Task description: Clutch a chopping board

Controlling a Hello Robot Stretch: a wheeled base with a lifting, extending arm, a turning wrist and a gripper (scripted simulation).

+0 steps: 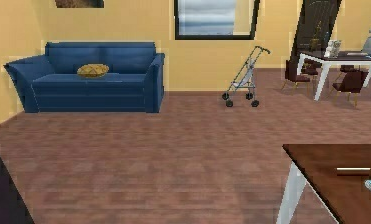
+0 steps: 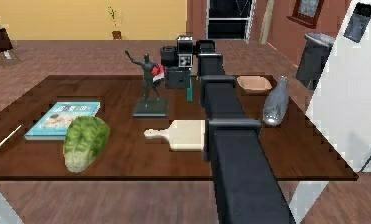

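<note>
On table: chopping board by arm.

There's the chopping board: pale wood, paddle-shaped, flat on the table, mid-length near its closest edge, handle toward the arm side view's left.

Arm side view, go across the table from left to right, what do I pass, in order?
Thin pale stick → book → green leafy head → dark statue → chopping board → robot arm → grey tapered object.
</note>
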